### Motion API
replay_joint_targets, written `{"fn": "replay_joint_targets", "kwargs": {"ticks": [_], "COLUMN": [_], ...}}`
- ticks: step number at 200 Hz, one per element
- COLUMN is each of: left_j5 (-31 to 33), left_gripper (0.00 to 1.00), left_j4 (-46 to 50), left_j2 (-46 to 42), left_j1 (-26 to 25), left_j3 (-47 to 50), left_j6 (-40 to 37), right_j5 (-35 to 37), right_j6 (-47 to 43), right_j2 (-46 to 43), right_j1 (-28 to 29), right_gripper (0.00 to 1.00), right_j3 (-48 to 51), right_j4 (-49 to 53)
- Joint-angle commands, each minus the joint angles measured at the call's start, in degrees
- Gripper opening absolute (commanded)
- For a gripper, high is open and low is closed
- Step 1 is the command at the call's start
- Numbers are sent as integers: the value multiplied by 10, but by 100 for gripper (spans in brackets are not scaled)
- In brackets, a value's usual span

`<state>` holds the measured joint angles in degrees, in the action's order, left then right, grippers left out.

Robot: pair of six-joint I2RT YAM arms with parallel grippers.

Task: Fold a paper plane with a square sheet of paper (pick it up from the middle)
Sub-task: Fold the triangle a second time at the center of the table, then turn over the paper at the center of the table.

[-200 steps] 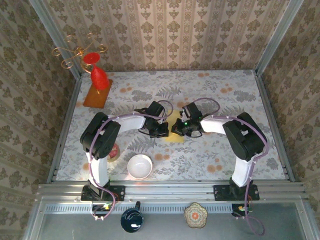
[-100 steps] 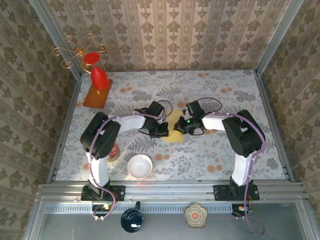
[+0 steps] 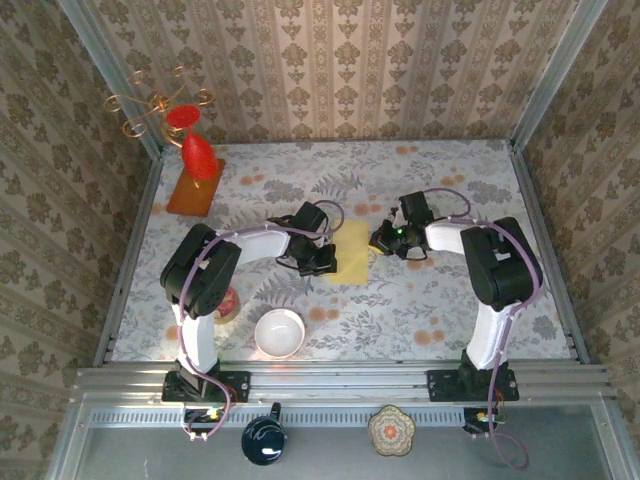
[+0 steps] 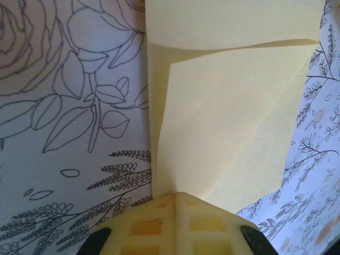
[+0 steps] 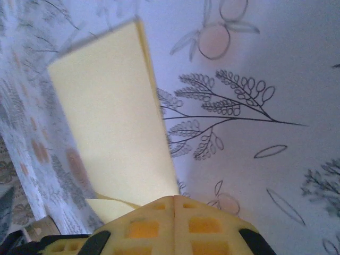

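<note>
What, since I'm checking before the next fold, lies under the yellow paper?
The square sheet of paper lies folded on the floral table; in the left wrist view a raised flap shows another paper layer beneath. Whatever the paper covers is hidden.

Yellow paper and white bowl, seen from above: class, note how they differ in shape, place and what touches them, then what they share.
The paper is a flat, pale yellow rectangle, folded over; the bowl is round, white and hollow. The paper lies mid-table between the arms; the bowl stands near the front edge. The left fingers touch the paper's edge; nothing touches the bowl. Both rest on the flowered table.
</note>
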<state>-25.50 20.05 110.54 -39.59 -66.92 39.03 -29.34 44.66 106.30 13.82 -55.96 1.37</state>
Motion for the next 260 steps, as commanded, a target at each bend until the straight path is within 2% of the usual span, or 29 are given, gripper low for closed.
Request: {"fn": "replay_joint_targets", "kwargs": {"ticks": [1,23,68,109,190,260], "left_j5": [0,-9,-13,1,9,6], "left_gripper": [0,0,15,20,20,20], "left_j4": [40,30,-12,-18,-26,-35], "left_j2": [2,-18,-11,20,51,52], "left_j1": [3,4,13,21,34,36], "left_j3": [-23,-48,-58,-77,-62,-44], "left_j6": [-3,-4,19,25,43,53], "right_j5": [22,22,-4,-17,-12,-15], "right_j6": [-13,8,86,115,136,141], "right_j2": [-62,-88,-99,-65,-24,-11], "right_j1": [7,24,49,62,68,74], "right_gripper": [0,8,28,36,39,28], "right_j3": [12,36,90,93,69,50], "right_j4": [26,29,-34,-70,-78,-93]}}
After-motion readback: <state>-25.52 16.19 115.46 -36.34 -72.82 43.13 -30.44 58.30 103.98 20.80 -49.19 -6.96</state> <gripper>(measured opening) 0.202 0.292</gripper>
